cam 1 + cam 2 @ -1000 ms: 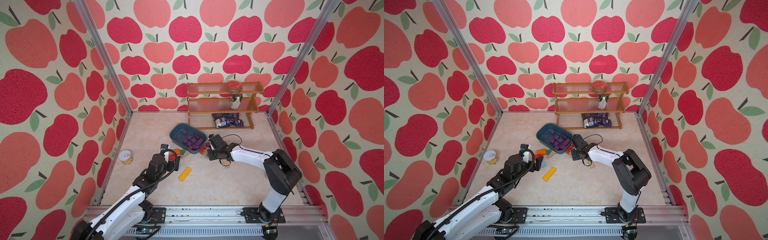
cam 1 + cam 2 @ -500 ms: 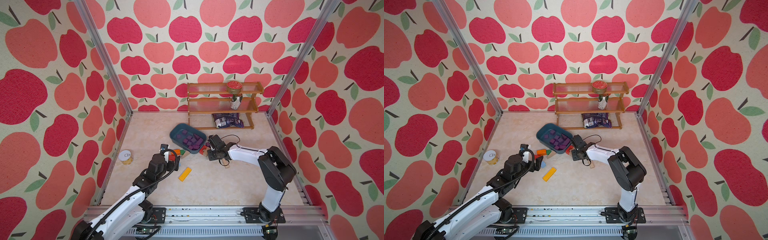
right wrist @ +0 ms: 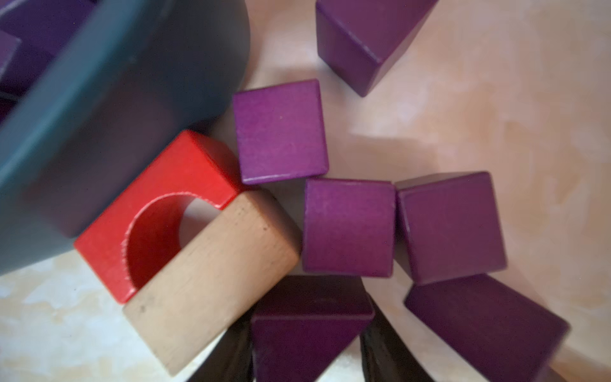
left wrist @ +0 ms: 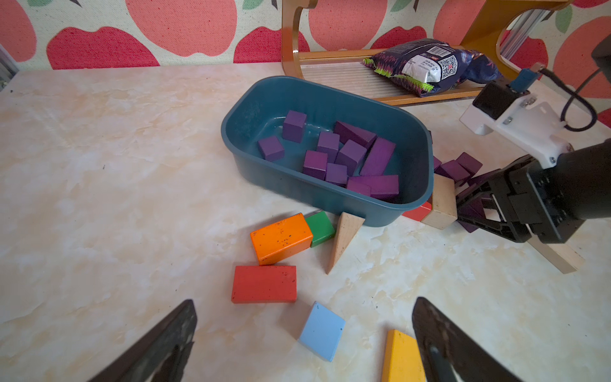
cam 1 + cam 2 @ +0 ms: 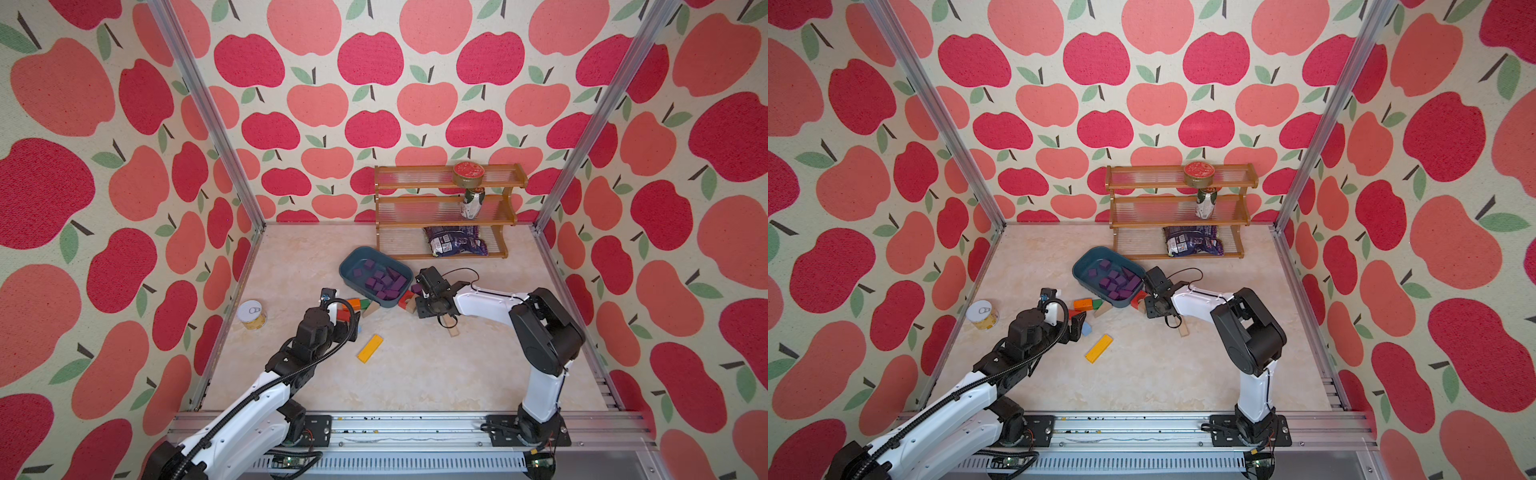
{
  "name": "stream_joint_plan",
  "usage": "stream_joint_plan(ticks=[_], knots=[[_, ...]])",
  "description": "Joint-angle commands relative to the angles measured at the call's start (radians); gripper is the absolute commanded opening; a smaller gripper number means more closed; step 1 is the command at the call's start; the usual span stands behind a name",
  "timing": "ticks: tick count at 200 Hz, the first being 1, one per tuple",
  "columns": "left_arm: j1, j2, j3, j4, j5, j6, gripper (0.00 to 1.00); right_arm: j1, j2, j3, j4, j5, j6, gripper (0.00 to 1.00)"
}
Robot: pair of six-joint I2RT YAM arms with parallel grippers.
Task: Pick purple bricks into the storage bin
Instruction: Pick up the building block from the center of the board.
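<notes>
The storage bin (image 5: 347,266) (image 4: 231,132) is a teal tub holding several purple bricks (image 5: 384,282) (image 4: 350,155). More purple bricks (image 4: 458,168) (image 3: 279,132) lie loose on the table at the bin's right corner. My right gripper (image 5: 417,291) (image 3: 305,350) is low among them. Its jaws stand part open around a purple wedge brick (image 3: 310,301), which sits at table level. My left gripper (image 5: 351,326) (image 4: 304,302) hovers open in front of the bin, over coloured blocks, with nothing between its fingers.
In front of the bin lie orange (image 4: 281,238), green (image 4: 319,228), red (image 4: 264,284), light-blue (image 4: 322,330) and yellow (image 4: 401,357) blocks and a tan wedge (image 4: 344,238). A red arch block (image 3: 158,211) and tan block (image 3: 211,277) crowd the right gripper. Wooden rack (image 5: 449,208) behind; tin can (image 5: 251,313) left.
The right arm's elbow has swung slightly inward while its gripper stays among the bricks at the bin's corner. The left arm has not moved.
</notes>
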Motion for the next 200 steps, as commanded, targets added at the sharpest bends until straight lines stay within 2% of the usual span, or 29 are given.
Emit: stream_joint_plan(ticks=[1,30,60,76,105,142,200], knots=[[0.005,0.003,-0.015,0.010,0.004,-0.012,0.99,-0.008,0.029,0.027,-0.024,0.021,0.009,0.51],[0.005,0.008,-0.013,0.010,0.005,-0.012,0.99,-0.017,0.049,0.046,-0.023,0.014,0.011,0.53],[0.005,0.006,-0.015,0.008,0.004,-0.012,0.99,-0.021,0.060,0.061,-0.014,-0.009,0.008,0.43],[0.007,0.006,-0.015,0.008,0.004,-0.012,0.99,-0.022,0.058,0.061,-0.015,-0.013,0.005,0.34],[0.007,0.008,-0.015,0.010,0.003,-0.012,0.99,-0.021,0.044,0.049,-0.014,-0.014,0.003,0.29],[0.007,0.015,-0.012,0.012,0.008,-0.015,0.99,-0.021,0.020,0.032,0.001,-0.024,-0.004,0.25],[0.006,0.018,-0.010,0.010,0.010,-0.016,0.99,-0.022,-0.014,0.025,-0.004,-0.028,-0.004,0.25]])
